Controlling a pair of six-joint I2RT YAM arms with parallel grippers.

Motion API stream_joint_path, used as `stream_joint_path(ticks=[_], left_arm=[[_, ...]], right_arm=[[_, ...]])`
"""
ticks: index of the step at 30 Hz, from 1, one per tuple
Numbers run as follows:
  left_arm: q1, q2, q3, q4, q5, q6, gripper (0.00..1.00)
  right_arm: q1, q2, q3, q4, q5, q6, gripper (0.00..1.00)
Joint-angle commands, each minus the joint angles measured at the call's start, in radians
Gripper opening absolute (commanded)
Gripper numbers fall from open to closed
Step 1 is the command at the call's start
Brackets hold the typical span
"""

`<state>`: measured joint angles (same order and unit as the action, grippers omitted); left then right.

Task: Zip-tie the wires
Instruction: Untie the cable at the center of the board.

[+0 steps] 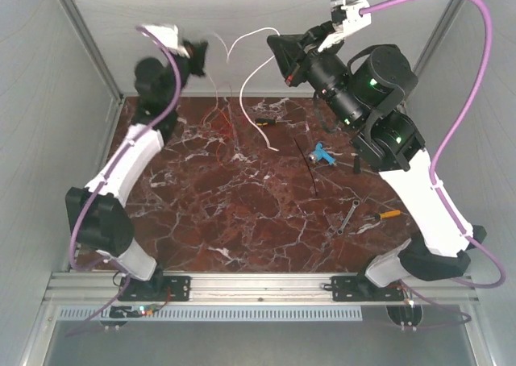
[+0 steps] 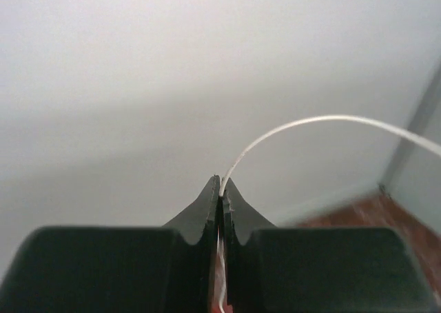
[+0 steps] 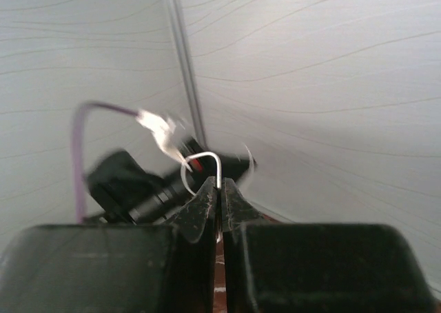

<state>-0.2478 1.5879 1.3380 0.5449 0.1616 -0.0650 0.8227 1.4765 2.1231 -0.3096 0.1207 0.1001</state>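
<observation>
Both grippers are raised near the back wall. My left gripper (image 1: 197, 58) is shut on the wires; in its wrist view (image 2: 222, 183) a white strand (image 2: 310, 123) arcs out to the right and a bit of red shows low between the fingers. My right gripper (image 1: 280, 57) is shut on a white wire (image 3: 207, 156) that bends over its tips (image 3: 220, 183). The white wires (image 1: 246, 37) span between both grippers, and one end hangs down to the table (image 1: 256, 108). Red and orange strands (image 1: 222, 120) hang below the left gripper. The black zip tie (image 1: 305, 164) lies flat on the marble, right of centre.
On the marble table (image 1: 201, 213) lie a small black-and-yellow tool (image 1: 264, 121), a blue object (image 1: 322, 152), a metal wrench (image 1: 348, 217) and an orange-handled tool (image 1: 388, 214). White walls enclose the back and sides. The left arm (image 3: 131, 185) shows in the right wrist view.
</observation>
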Motion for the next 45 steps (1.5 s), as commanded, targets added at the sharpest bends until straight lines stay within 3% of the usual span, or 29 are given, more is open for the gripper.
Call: stream_joint_path(ticks=[1, 6, 12, 17, 21, 24, 26, 29, 31, 34, 40, 43, 45], left_arm=[[0.083, 0.060, 0.379, -0.160, -0.034, 0.083, 0.00], [0.138, 0.186, 0.750, -0.295, -0.042, 0.114, 0.00], [0.150, 0.217, 0.917, -0.356, -0.017, 0.151, 0.00], [0.135, 0.093, 0.802, -0.366, -0.063, 0.255, 0.00], [0.097, 0.048, 0.778, -0.306, 0.020, 0.435, 0.00], [0.050, 0.076, 0.852, -0.203, -0.133, 0.565, 0.00], [0.050, 0.095, 0.904, -0.147, -0.198, 0.541, 0.00], [0.050, 0.092, 0.913, -0.165, -0.195, 0.519, 0.17], [0.066, 0.081, 0.864, -0.175, -0.222, 0.507, 0.28], [0.126, 0.067, 0.778, -0.189, -0.260, 0.425, 0.31], [0.220, 0.016, 0.551, -0.159, -0.225, 0.277, 0.53], [0.247, 0.010, 0.482, -0.155, -0.207, 0.247, 0.54], [0.270, 0.007, 0.454, -0.164, -0.195, 0.216, 0.43]], right_arm=[[-0.017, -0.023, -0.067, 0.074, 0.091, -0.025, 0.00], [-0.061, -0.037, -0.127, 0.066, 0.155, -0.012, 0.00], [-0.192, -0.032, -0.158, -0.028, 0.088, 0.086, 0.00], [-0.287, -0.074, -0.216, -0.104, 0.028, 0.135, 0.00], [-0.340, -0.107, -0.289, -0.083, -0.116, 0.164, 0.00], [-0.342, -0.089, -0.278, -0.083, -0.158, 0.182, 0.00], [-0.345, -0.078, -0.262, -0.087, -0.130, 0.183, 0.00], [-0.454, -0.064, -0.199, -0.154, -0.080, 0.219, 0.00], [-0.599, -0.079, -0.176, -0.169, -0.178, 0.306, 0.00], [-0.770, -0.122, -0.189, -0.144, -0.317, 0.404, 0.00], [-0.890, -0.176, -0.220, -0.162, -0.382, 0.419, 0.00], [-0.973, -0.181, -0.221, -0.180, -0.408, 0.445, 0.00], [-1.021, -0.179, -0.224, -0.175, -0.470, 0.470, 0.00]])
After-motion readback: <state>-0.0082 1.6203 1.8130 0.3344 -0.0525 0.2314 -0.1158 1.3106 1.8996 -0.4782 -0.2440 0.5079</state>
